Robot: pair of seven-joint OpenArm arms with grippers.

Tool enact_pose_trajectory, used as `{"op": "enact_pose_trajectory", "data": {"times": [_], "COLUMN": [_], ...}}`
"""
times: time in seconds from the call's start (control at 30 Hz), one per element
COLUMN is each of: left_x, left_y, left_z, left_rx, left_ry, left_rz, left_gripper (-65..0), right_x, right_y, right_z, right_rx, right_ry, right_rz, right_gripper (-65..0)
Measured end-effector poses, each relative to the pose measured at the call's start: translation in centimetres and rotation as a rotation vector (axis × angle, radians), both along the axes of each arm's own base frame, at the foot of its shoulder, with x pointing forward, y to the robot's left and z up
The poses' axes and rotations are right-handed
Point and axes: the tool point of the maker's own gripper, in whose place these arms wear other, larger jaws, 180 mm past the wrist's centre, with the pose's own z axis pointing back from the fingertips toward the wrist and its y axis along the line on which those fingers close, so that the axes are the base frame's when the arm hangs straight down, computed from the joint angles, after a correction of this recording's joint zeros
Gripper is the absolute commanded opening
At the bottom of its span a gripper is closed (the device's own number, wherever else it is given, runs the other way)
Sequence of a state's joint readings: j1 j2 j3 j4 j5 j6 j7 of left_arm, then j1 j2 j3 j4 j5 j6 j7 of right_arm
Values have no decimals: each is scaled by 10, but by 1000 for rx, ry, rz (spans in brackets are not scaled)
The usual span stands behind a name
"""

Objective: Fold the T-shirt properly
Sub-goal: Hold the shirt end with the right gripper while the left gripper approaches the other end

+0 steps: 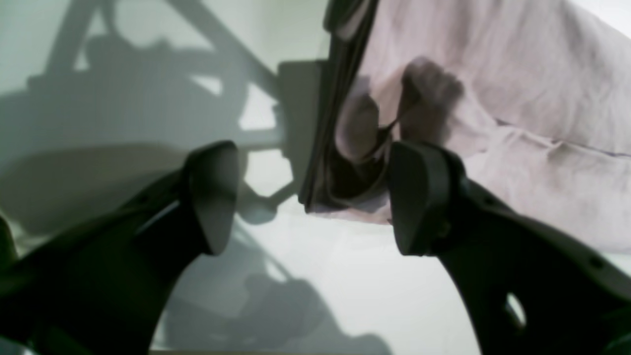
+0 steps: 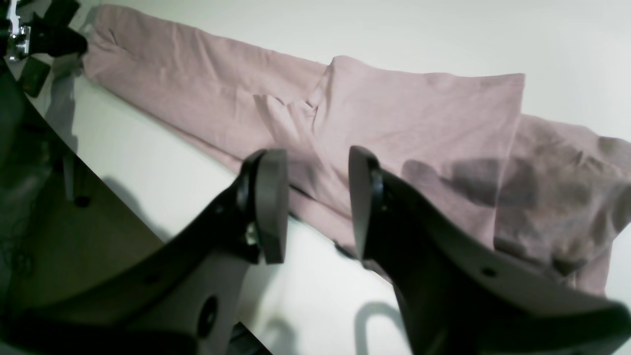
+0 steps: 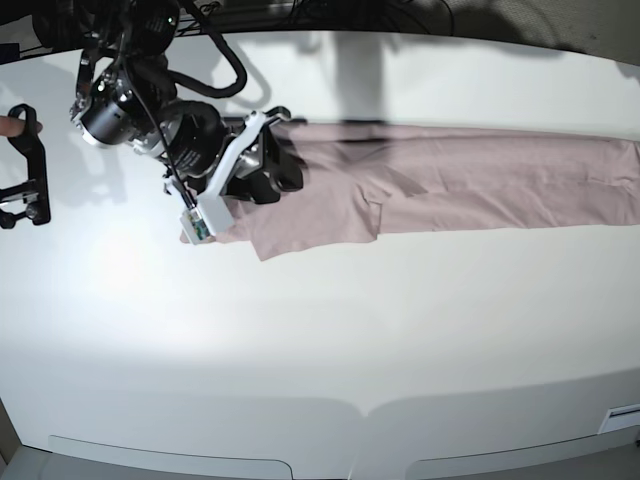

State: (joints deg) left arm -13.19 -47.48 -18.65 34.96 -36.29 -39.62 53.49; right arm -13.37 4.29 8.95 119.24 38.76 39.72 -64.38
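The dusty-pink T-shirt [image 3: 480, 185] lies folded into a long strip across the far part of the white table [image 3: 320, 330], with a sleeve flap at its left end. My right gripper [image 3: 290, 180] hovers over that left end. In the right wrist view it [image 2: 318, 207] is open, its jaws standing above the shirt's [image 2: 419, 113] near edge and holding nothing. My left gripper [image 1: 315, 207] is open at the shirt's [image 1: 517, 98] other end, with one finger [image 1: 419, 197] at the cloth's edge and the other over bare table. It is out of the base view.
A black handle-like device [image 3: 25, 170], held by a person's hand, shows at the left edge of the base view. The table's front edge [image 3: 320, 410] runs along the bottom of the base view. The right wrist view shows the table's edge and the dark floor [image 2: 44, 207] on its left.
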Motion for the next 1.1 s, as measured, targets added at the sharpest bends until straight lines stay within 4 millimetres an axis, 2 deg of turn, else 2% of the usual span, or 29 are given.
{"op": "enact_pose_trajectory", "data": {"times": [0.13,0.27,0.4,0.53,0.9,1.1], "left_x": [8,10,11,12,9,10], "left_y": [-15,-39,-39,-31,-50,-52], "left_z": [0,-15,-16,-17,-16,-15], "left_rx": [-81,-143,-154,-96,-221,-234], "left_ry": [-36,-34,-47,-53,-44,-48], "left_rz": [21,18,34,15,42,44], "left_gripper": [-194,-194,-194,-194,-194,-194], "right_x": [-1,-2,-4,-4,-3,-3], "right_y": [4,4,3,3,5,6], "right_z": [4,3,0,3,27,28], "right_rx": [33,30,15,10,-2,-2], "right_ry": [-2,2,18,8,-76,-78], "right_rz": [11,13,19,21,32,32], "right_gripper": [-438,-438,-438,-438,-438,-438]}}
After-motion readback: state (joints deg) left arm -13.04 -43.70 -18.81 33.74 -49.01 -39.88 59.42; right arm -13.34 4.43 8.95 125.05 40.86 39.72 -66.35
